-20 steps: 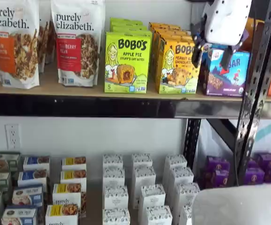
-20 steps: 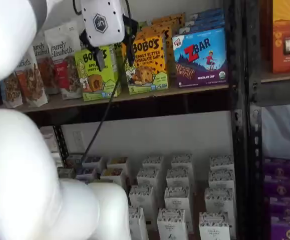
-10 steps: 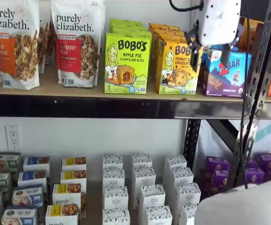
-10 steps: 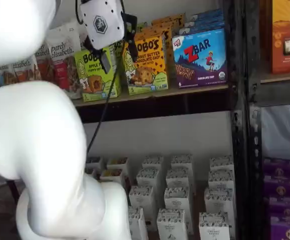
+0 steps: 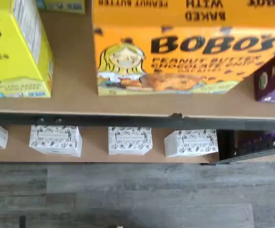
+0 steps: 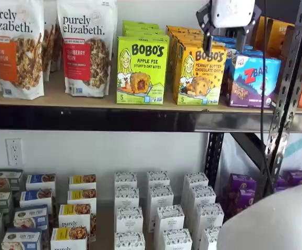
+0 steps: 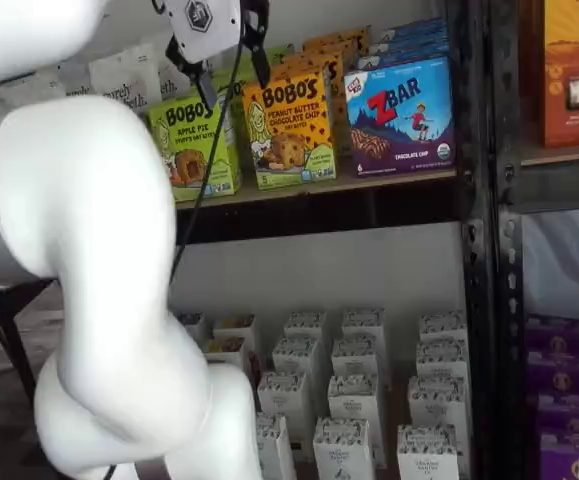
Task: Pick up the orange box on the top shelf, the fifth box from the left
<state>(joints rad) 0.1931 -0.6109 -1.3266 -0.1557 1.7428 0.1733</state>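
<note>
The orange box (image 6: 200,73) stands at the front of a row of like cartons on the top shelf (image 6: 62,99), between a lime-green box and a blue-purple one; in both shelf views its face shows (image 7: 291,130). My gripper (image 6: 225,40) hangs in front of the carton's upper edge, white body above and two black fingers pointing down. A wide gap shows between the fingers, and nothing is in it, so the gripper (image 7: 232,78) is open. The wrist view looks down on the orange box (image 5: 184,57) and the tan shelf board (image 5: 80,97).
A lime-green Apple Pie box (image 6: 142,69) stands left of the orange one and a ZBar box (image 6: 255,78) right of it. Granola bags (image 6: 86,47) fill the shelf's left end. A black upright post (image 6: 289,88) rises at the right. Small white cartons (image 6: 158,208) crowd the lower level.
The gripper has risen and shifted left, from in front of the ZBar box to the orange box's upper edge. Its fingers stay spread. The boxes have not moved.
</note>
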